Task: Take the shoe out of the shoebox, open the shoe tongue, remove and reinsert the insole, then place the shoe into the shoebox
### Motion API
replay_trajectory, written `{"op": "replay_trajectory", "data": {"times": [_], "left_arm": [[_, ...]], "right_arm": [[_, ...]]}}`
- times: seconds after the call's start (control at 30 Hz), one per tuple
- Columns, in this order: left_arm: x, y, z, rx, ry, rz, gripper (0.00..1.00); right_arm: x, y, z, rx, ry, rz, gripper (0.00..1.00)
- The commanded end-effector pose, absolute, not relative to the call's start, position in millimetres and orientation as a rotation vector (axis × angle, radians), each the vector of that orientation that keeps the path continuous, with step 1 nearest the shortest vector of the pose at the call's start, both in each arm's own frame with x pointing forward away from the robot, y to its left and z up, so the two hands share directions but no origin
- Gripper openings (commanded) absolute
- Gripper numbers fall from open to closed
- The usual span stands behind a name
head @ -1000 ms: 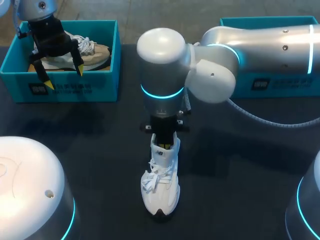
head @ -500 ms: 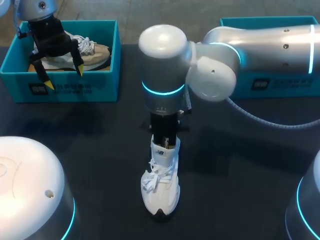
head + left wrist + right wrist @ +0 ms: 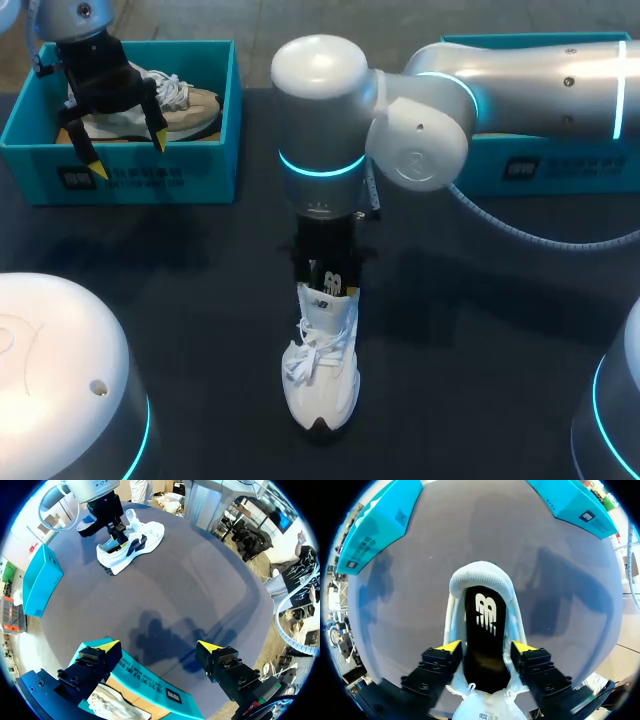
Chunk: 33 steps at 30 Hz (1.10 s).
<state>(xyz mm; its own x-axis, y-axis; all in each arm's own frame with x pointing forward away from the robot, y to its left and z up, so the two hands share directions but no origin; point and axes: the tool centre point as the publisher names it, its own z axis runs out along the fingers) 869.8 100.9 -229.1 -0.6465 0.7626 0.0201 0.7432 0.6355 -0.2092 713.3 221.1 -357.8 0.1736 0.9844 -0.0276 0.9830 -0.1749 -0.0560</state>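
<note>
- Mid-desk: my right hand points straight down over the heel opening of the white shoe. The shoe sits sole-down on the dark desk, with its heel collar just ahead of the hand and its tongue and laces beneath it.
- The black insole lies between the hand's yellow tips. The hand is not clamped on it but only straddles it.
- The step in hand looks to me like letting go of the insole, now back in the shoe. It would go best with the tips clear of the insole and a slow lift straight up, so the insole stays in. Nothing pins the shoe down, so it may rise with the hand.
- My left hand, well apart from the right one, hovers with its tips spread and holds nothing. Under it are a teal shoebox and a beige shoe.
- The insole's front end is hidden under the tongue. From above, my right arm covers part of a second shoebox.
</note>
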Motion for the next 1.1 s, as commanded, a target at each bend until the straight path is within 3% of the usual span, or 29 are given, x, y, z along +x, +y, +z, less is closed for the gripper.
{"op": "replay_trajectory", "data": {"times": [0.03,0.23,1.1], "left_arm": [[869.8,101.1,-228.9,-1.267,-2.743,0.272,1.0],[869.8,101.1,-228.9,-1.267,-2.743,0.272,1.0],[869.8,101.1,-228.9,-1.267,-2.743,0.272,1.0]], "right_arm": [[708.8,223.4,-361.5,-2.434,-1.95,0.093,0.82],[706.1,225.9,-360.9,-2.413,-1.951,0.117,1.0],[673.9,244.2,-344.0,-2.449,-1.973,0.118,1.0]]}}
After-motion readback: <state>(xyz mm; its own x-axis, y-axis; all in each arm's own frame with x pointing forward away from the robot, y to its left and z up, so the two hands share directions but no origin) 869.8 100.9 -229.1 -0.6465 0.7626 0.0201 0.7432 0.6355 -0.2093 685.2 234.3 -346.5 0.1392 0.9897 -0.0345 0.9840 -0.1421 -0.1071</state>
